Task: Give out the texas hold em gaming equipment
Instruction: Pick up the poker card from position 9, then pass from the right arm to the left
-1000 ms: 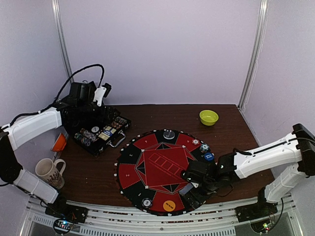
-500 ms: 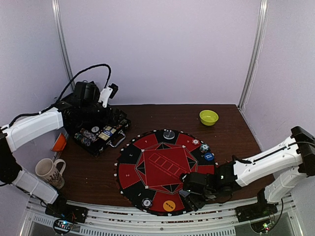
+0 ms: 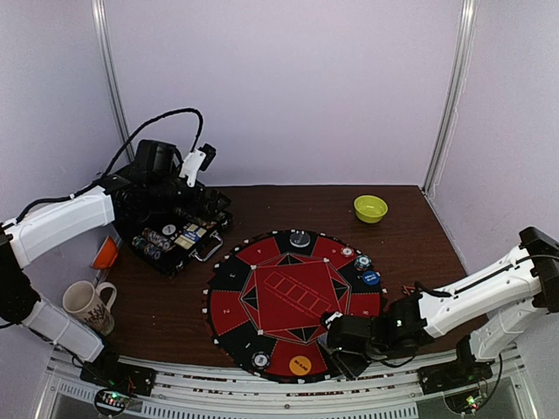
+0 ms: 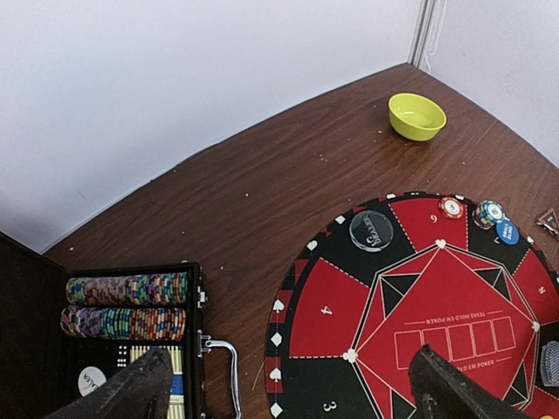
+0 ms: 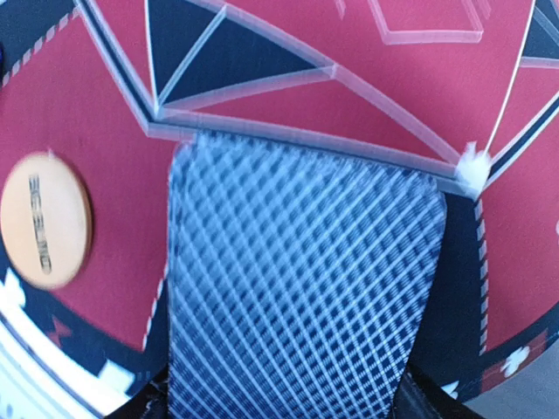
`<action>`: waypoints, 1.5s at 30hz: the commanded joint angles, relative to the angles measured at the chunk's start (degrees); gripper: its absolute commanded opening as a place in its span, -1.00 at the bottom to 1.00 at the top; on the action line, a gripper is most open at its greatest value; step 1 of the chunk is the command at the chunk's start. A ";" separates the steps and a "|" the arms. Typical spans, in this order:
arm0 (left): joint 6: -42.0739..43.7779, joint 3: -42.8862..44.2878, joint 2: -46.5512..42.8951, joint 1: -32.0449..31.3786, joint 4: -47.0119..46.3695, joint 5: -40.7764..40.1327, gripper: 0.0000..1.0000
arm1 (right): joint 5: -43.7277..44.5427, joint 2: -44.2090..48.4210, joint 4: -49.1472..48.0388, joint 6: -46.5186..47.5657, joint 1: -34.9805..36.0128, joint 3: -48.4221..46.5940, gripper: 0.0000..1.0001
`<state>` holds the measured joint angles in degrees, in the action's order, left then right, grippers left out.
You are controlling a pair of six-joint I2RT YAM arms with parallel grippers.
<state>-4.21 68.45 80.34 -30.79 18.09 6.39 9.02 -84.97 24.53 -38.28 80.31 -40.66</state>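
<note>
Right tool (image 3: pixel 343 339) hangs low over the near-right rim of the mat (image 3: pixel 262 297), with its wrist out past that rim over the table (image 3: pixel 410 236). Directly ahead of it is the grey-blue card (image 5: pixel 306 288), back up, filling most of the right wrist view. The card's near end sits between the dark finger stubs at the bottom corners of that view. Its long axis runs straight away from the tool toward the mat's centre, and its far edge ends at the pale line bordering the mat's inner red field. The long sides therefore face the two fingers, so any squeeze would probably act across the card's width. The jaws stand somewhat apart on either side of that near end, but blur and the crop hide whether they press the edges, so a grip cannot be told; nor is it clear whether the card lies flat on the mat or is raised off it. An orange button disc (image 5: pixel 44 218) lies on the mat's near rim, just left of the card. The left tool (image 4: pixel 293 393), fingers spread wide and holding nothing, hovers beyond the mat's far-left side by the chip case (image 4: pixel 131 305), well away from the card, so the right arm is plainly the nearer one.
</note>
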 commanded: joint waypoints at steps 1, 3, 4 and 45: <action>0.16 2.31 0.44 -0.48 -0.26 -0.61 0.95 | -5.14 0.37 3.12 -0.23 0.77 2.51 0.32; 0.19 2.60 0.60 -0.54 -0.25 -0.75 0.95 | -4.22 -0.45 4.26 -0.27 0.79 2.74 0.31; 0.32 2.73 0.64 -0.59 -0.18 -0.77 0.95 | -3.66 -1.06 4.85 -0.55 0.73 2.84 0.31; -35.07 -17.46 2.34 -4.28 -30.05 44.24 0.93 | 16.55 -7.51 7.28 40.30 -4.74 -34.69 -0.10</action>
<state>-32.23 54.02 82.08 -34.63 2.39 40.88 24.40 -91.09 31.73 -1.74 76.25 -73.82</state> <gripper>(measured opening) 0.949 0.464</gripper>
